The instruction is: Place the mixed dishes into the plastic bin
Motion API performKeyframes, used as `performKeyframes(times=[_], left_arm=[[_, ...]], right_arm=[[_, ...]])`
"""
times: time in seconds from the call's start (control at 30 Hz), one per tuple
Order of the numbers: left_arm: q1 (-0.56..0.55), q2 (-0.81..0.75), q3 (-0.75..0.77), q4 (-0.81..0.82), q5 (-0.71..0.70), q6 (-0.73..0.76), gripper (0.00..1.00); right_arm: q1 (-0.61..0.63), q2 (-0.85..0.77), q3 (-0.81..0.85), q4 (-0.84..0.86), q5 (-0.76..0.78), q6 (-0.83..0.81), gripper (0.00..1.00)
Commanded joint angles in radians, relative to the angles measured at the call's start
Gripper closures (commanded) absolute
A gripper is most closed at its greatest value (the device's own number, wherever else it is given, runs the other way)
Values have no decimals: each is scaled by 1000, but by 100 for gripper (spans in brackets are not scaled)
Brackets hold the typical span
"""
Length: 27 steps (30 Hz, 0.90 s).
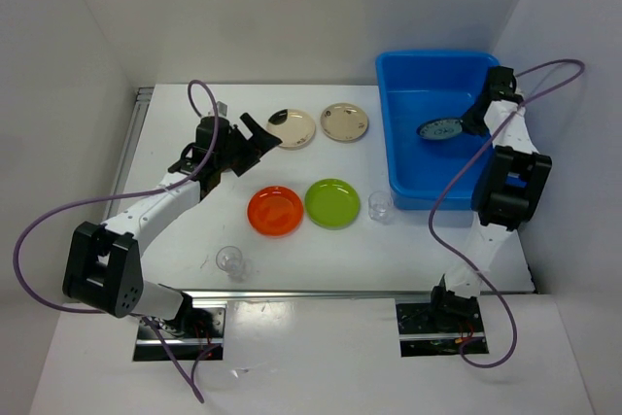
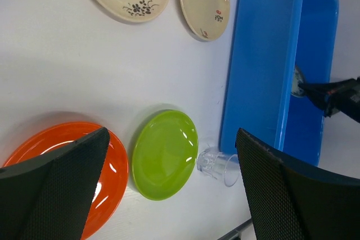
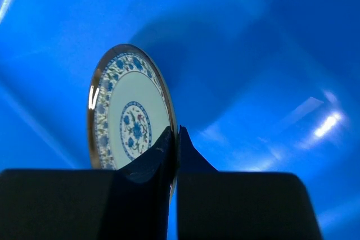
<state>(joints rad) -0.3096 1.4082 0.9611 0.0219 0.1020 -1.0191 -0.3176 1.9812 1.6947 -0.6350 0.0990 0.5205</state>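
Observation:
My right gripper (image 1: 468, 123) is inside the blue plastic bin (image 1: 418, 94), shut on the rim of a small dark-rimmed plate (image 1: 442, 129) with a blue flower pattern (image 3: 126, 122), held on edge above the bin floor (image 3: 253, 54). My left gripper (image 1: 260, 133) is open and empty, just left of two beige plates (image 1: 292, 126) (image 1: 344, 121). An orange plate (image 1: 275, 210) and a lime green plate (image 1: 332, 202) lie side by side mid-table. One clear cup (image 1: 380, 206) stands by the bin's near corner. Another clear cup (image 1: 231, 261) sits near the front edge. In the left wrist view the green plate (image 2: 164, 154) and a cup (image 2: 216, 165) lie between the fingers.
White walls enclose the table on the left, back and right. The bin fills the far right corner, its long wall (image 2: 259, 71) facing the plates. Purple cables loop from both arms. A metal rail runs along the table's front edge.

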Motion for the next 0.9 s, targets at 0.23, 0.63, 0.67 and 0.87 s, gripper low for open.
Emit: performKeyframes(times=[0.23, 0.63, 0.67, 0.87], left_arm=[[6, -14, 8, 13, -12, 31, 0], [6, 5, -1, 13, -21, 31, 0], [6, 5, -1, 13, -21, 31, 0], [15, 5, -10, 4, -30, 22, 0]], right_arm=[[166, 266, 325, -66, 90, 10, 99], [186, 458, 597, -238, 295, -56, 79], [186, 467, 597, -238, 304, -56, 77], [186, 476, 557, -238, 305, -65, 70]])
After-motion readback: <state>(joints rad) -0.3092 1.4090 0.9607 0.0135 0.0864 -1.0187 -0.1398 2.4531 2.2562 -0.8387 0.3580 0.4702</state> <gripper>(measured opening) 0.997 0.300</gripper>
